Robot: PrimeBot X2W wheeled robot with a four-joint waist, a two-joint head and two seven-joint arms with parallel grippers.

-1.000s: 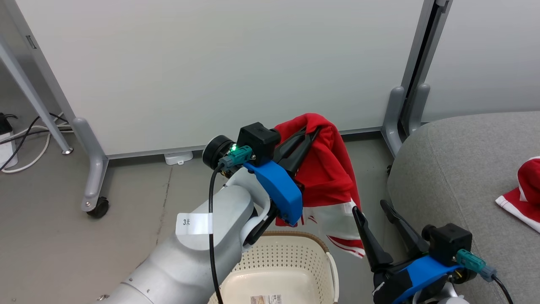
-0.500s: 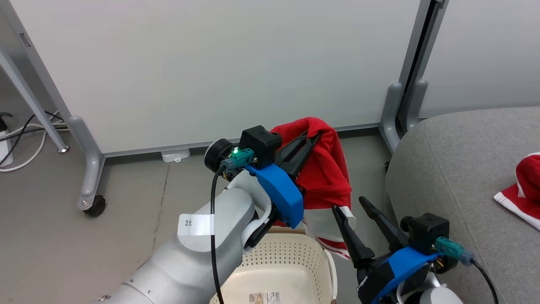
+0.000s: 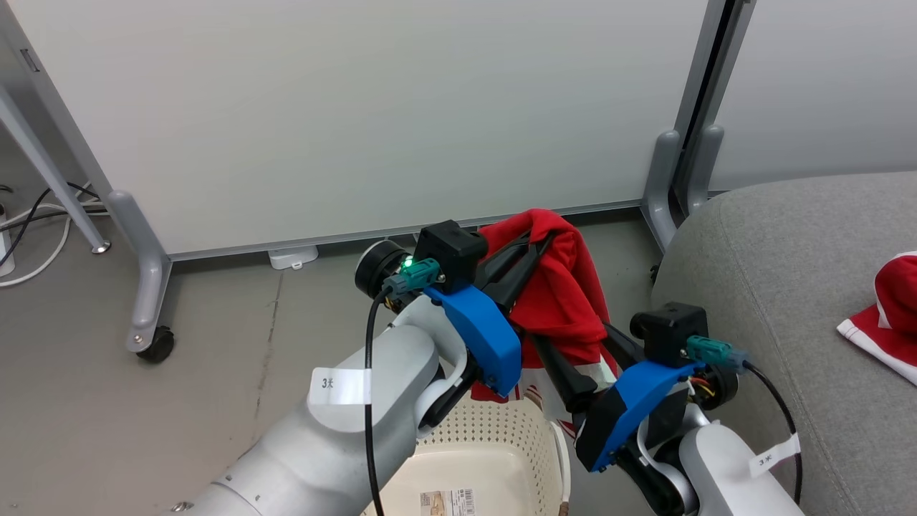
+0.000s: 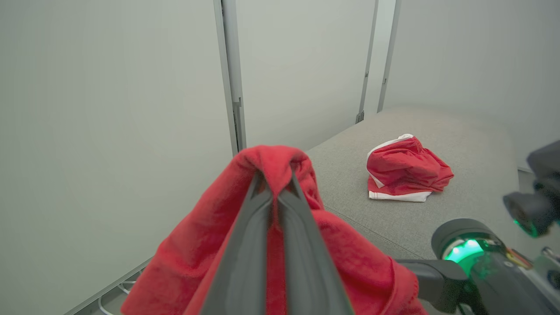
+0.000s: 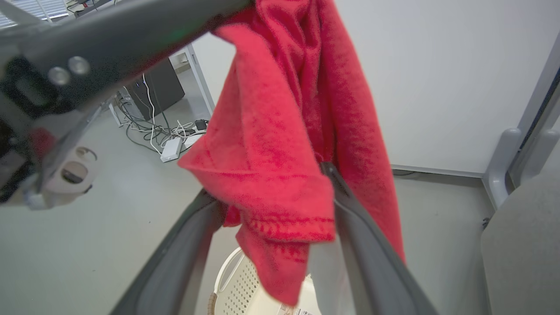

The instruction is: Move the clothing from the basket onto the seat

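My left gripper [image 3: 539,238], its fingers pressed together, clamps a fold of a red garment [image 3: 566,301] and holds it up above the basket [image 3: 501,437], in front of a white partition panel [image 3: 358,107]. The fabric drapes over the gripper's tips and hangs down on the side toward the seat [image 3: 788,287], its white-trimmed lower edge reaching about the level of the basket's brown rim. My right gripper [image 3: 573,333] stands just below with its fingers spread wide, one on either side of the hanging cloth. In the right wrist view the fabric falls between them and covers the tip of one finger, and the fingers are not closed on it. The cream basket sits on the grey floor [image 3: 215,358] beside the seat, a barcode sticker [image 3: 448,502] showing on its bottom. A second red garment [image 3: 885,322] with white trim lies crumpled on the grey seat, well apart from the one I hold.
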